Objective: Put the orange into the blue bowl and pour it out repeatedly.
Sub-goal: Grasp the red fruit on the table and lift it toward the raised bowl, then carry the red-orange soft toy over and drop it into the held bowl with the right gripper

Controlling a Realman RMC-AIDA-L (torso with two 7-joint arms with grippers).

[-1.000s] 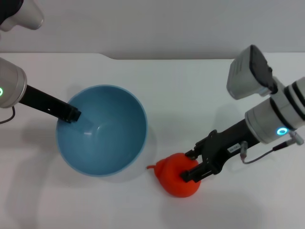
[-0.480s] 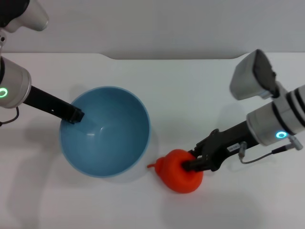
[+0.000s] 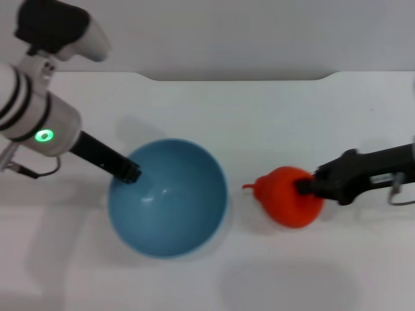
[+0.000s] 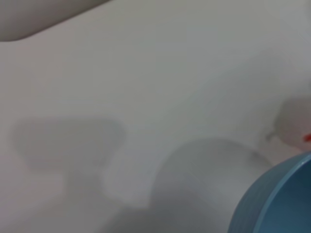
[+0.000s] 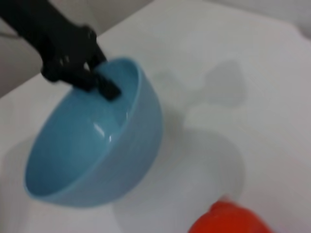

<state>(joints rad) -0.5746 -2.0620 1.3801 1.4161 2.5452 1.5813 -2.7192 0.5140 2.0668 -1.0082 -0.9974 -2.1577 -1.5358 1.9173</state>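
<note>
The right gripper (image 3: 305, 188), fingers pinching the orange (image 3: 287, 196), is hanging right of centre; the left gripper (image 3: 130, 173) is pinching the bowl (image 3: 167, 206) rim. Orange not yet inside.

A plain white, smooth worktop (image 3: 272, 123) is seen across the head view, marked only by soft grey shadows. Its far edge is stepped towards both ends, so that a recessed middle section is formed. Behind it, a flat pale grey background (image 3: 227, 32) is seen.
</note>
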